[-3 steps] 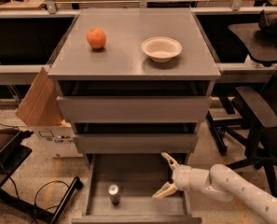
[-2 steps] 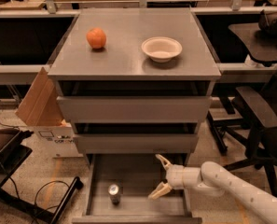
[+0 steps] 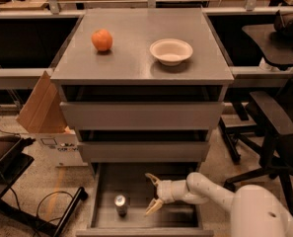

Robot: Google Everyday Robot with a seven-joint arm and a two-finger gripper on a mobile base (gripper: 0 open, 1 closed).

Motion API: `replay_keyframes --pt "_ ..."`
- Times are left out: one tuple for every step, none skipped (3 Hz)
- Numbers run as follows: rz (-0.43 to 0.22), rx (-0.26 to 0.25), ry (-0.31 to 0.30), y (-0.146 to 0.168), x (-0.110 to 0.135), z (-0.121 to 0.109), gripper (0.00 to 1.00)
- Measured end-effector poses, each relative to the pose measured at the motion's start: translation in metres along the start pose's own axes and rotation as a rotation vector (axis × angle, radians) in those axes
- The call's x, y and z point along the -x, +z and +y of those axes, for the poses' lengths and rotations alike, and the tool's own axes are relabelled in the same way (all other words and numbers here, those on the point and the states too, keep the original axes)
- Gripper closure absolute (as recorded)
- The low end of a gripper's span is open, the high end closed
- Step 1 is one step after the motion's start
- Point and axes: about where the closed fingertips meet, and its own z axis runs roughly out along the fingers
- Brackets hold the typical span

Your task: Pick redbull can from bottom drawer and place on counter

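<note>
Tool (image 3: pixel 148 194) first: spread wide open, gripping nothing, sitting low inside the pulled-out bottom drawer (image 3: pixel 131 179) with both fingers aimed toward 9 o'clock. Comes in from the 3 o'clock side on a chunky white arm (image 3: pixel 210 189). Got the redbull can (image 3: pixel 120 204) standing upright on the drawer floor, shiny top facing up, just beside the tool at its 9 o'clock and not touching either finger. So, not picked up yet, lol. Up at 12 o'clock from there, two shallower drawers (image 3: pixel 141 115), both only slightly open. On the grey tabletop (image 3: pixel 136 65), seeing an orange (image 3: pixel 102 39) and a white bowl (image 3: pixel 171 51), with the orange at the bowl's 9 o'clock and the two well apart. Also spotted a cardboard box (image 3: pixel 40 107) leaning against the cabinet at 9 o'clock, and a dark office chair (image 3: pixel 269 117) over at 3 o'clock.
</note>
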Motion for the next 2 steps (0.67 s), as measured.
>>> replay_keyframes --pt "-0.035 0.062 0.005 0.041 -0.031 0.007 0.00" --pt "-0.080 0.091 0.014 0.072 -0.043 0.014 0.00"
